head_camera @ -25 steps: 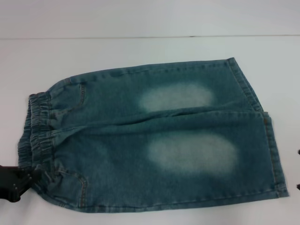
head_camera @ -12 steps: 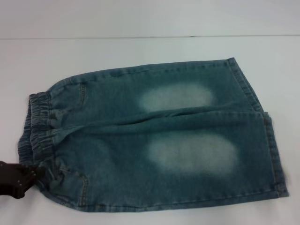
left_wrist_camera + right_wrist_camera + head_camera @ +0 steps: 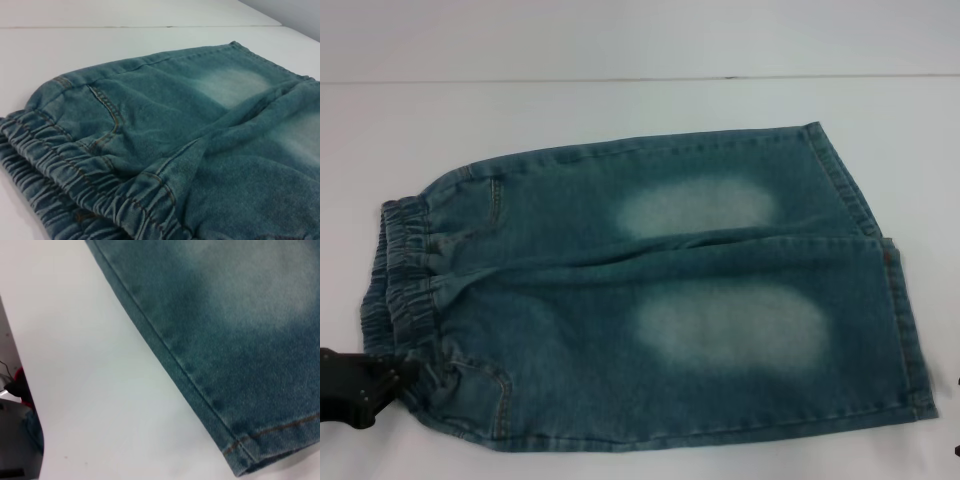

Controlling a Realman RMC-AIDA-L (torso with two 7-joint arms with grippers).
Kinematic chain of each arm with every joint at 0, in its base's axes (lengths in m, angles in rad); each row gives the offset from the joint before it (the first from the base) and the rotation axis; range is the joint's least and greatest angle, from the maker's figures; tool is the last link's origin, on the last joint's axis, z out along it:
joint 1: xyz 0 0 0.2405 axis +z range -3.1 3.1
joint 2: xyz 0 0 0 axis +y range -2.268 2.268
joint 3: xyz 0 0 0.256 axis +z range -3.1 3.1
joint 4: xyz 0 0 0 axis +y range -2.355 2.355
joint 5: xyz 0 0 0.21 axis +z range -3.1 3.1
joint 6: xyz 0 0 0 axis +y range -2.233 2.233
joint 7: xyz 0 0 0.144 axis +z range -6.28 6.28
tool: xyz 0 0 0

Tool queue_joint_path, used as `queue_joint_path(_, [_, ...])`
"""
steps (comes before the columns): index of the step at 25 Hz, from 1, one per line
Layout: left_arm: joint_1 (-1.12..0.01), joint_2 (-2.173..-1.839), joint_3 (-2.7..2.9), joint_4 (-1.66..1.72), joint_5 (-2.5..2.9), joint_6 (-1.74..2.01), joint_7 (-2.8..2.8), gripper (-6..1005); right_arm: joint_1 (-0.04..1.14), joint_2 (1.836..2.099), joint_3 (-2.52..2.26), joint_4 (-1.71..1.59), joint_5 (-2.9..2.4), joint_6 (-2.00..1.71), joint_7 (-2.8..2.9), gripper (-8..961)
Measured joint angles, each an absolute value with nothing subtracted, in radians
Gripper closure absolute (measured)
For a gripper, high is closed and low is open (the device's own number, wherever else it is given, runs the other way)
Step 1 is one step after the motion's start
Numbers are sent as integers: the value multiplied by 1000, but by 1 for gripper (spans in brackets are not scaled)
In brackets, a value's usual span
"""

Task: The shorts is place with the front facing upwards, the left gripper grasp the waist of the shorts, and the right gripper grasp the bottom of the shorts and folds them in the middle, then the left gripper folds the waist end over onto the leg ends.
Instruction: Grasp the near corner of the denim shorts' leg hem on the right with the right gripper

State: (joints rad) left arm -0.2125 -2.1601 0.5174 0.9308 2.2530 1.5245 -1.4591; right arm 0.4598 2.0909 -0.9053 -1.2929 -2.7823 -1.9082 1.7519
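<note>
The blue-green denim shorts [image 3: 650, 300] lie flat on the white table [image 3: 620, 110], with two pale oval patches facing up. The ruffled waist of the shorts [image 3: 405, 290] is at the left, and the bottom of the shorts [image 3: 900, 300], the two hemmed leg ends, is at the right. My left gripper [image 3: 392, 375] is a black claw whose tip touches the near corner of the waist. The left wrist view shows the waist [image 3: 75, 175] and pocket stitching up close. Of my right gripper [image 3: 957, 452] only a dark sliver shows at the right edge, beside the near leg end. The right wrist view shows that hem corner [image 3: 245, 455].
White table surrounds the shorts on all sides. The table's back edge [image 3: 640, 79] runs across the top of the head view. In the right wrist view the table's rim [image 3: 30, 405] drops off to dark clutter below.
My left gripper has shifted slightly at the waist's near corner, and the band there has moved a little. The dark sliver of the right gripper sits lower on the right edge.
</note>
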Motion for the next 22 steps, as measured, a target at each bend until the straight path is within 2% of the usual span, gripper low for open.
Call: queue_joint_path(22, [-198, -2159, 504, 966, 2246, 1591, -1454, 944, 466, 2094, -972, -1238, -2763, -1857, 1777, 112])
